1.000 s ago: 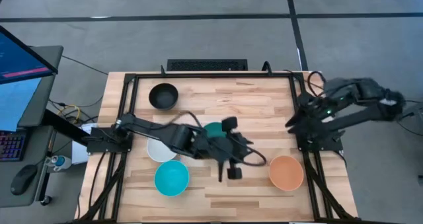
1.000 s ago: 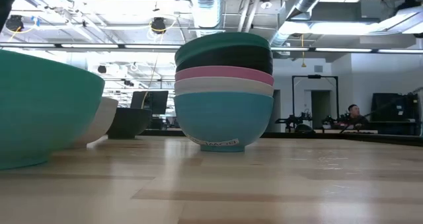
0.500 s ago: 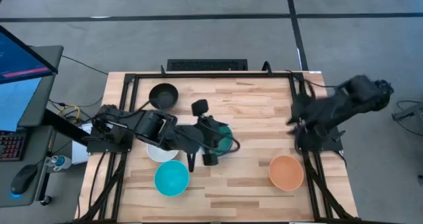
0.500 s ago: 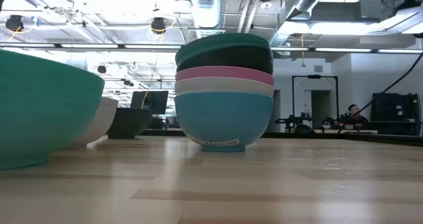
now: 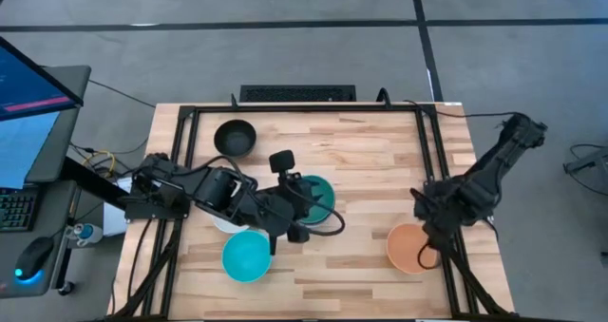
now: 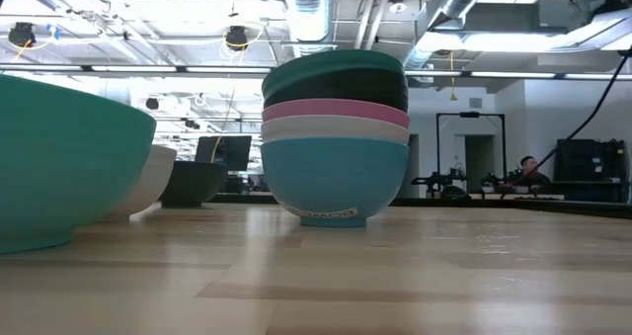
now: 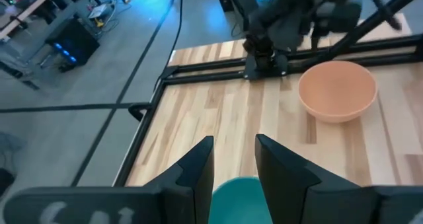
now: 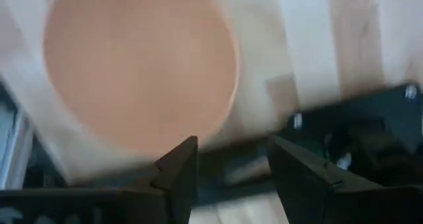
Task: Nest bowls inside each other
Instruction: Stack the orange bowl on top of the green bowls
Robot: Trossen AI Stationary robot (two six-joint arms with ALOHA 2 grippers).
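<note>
A stack of nested bowls (image 5: 318, 194) stands mid-table, teal-green on top; the low view shows the stack (image 6: 336, 137) with black, pink and white bowls and a cyan one on the wood. Single bowls rest on their bases: black (image 5: 235, 138), white (image 5: 226, 219), cyan (image 5: 247, 255), orange (image 5: 408, 248). My left gripper (image 5: 294, 213) hovers open at the stack's left rim, with the teal-green bowl (image 7: 238, 197) showing below its fingers (image 7: 198, 164). My right gripper (image 5: 429, 251) hangs open over the orange bowl (image 8: 139, 72), near its right rim.
A black frame (image 5: 304, 108) runs along the far edge and both sides of the table. The right arm's base (image 7: 264, 59) stands behind the orange bowl (image 7: 337, 88). Bare wood lies between the stack and the orange bowl. A monitor (image 5: 28, 94) stands left of the table.
My left gripper has drawn back from over the stack toward the table's left. My right arm has swung from the right edge toward the near side and come down over the orange bowl. The stack and the single bowls have stayed put.
</note>
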